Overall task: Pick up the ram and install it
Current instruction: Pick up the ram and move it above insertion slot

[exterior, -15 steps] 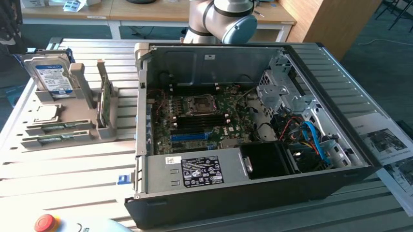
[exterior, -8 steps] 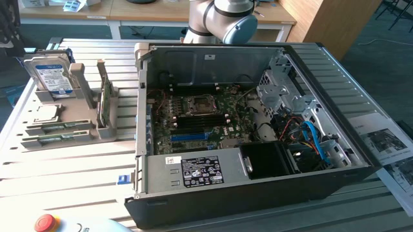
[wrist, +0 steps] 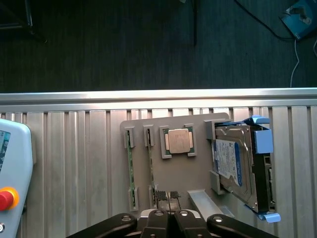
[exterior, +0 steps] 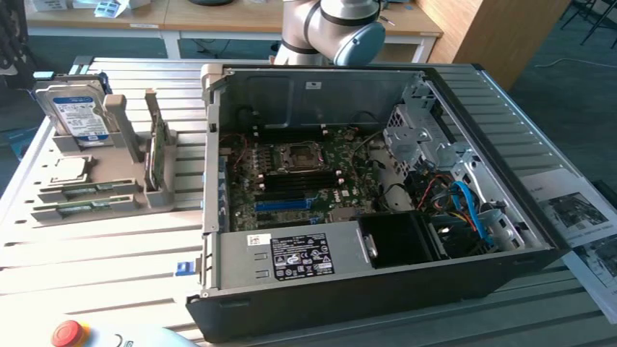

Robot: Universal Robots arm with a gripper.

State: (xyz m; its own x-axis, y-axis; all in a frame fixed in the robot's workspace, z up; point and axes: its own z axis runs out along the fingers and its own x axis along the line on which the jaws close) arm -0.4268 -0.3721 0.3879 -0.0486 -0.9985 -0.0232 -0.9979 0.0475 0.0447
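— Fingers (wrist: 161, 196) of the gripper (wrist: 167, 197) are pressed together, with nothing between them. Where is the ram?

— The ram (wrist: 150, 168) stands on its edge in the grey holder (wrist: 200, 171), beside a second green stick (wrist: 130, 166). I judge it light, stiff, thin and fragile. It seems best to pinch the two flat faces near the middle, not the contact edge.

Dark carpet floor (wrist: 124, 44), wooden desks (exterior: 241, 20)

Robotics lab, open PC case (exterior: 405, 293), slatted metal table (exterior: 97, 253)
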